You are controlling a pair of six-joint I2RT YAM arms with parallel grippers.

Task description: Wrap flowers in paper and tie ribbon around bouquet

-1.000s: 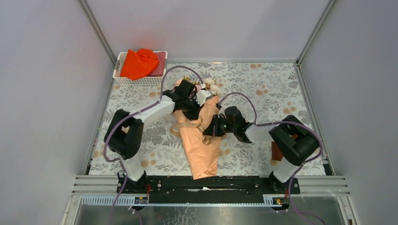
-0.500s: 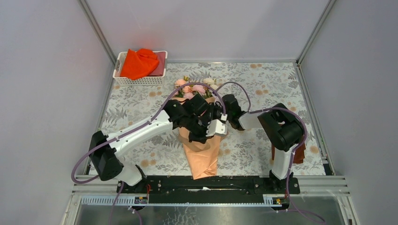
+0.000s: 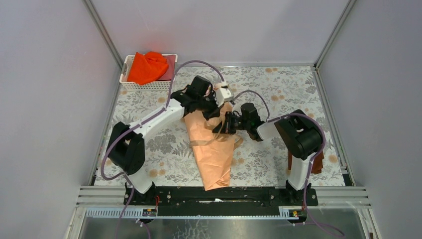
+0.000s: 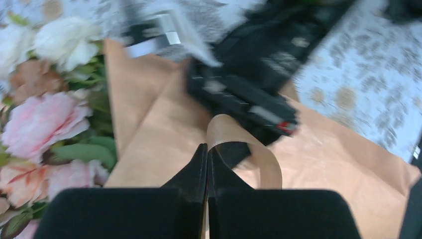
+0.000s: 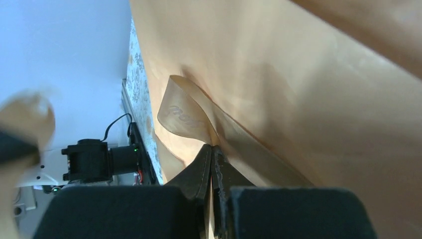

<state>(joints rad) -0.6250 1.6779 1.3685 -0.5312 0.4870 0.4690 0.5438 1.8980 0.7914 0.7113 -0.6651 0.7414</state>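
The wrapping looks done: the bouquet [image 3: 214, 154], a long cone of thin peach-orange wrapping paper [image 4: 159, 139] closed around the flowers [image 4: 42, 119] (pink, peach and cream rose-like blooms with green leaves), lies on the grey leaf-patterned mat [image 3: 149, 104] with its pointed end toward the arms and its bloom end away from them. The tying is under way but, as far as can be judged, not finished. The narrow tan ribbon [image 4: 226, 129] crosses the middle of the cone as a loose band, and no tightened knot or bow shows in any view. The left gripper [image 4: 207, 149] has its fingers pressed together on a loop of that ribbon, up near the open mouth of the cone just beside the blooms. The right gripper [image 5: 213, 149] is likewise closed, pinching a strand of ribbon against the paper at the cone's right side. What seems left is to draw the ends snug and secure them. Half a second ago the left arm reached across the cone's middle, close to the right gripper, with the blooms uncovered from above; now it has swung to the far end and hides them, and the ribbon band shows across the cone.
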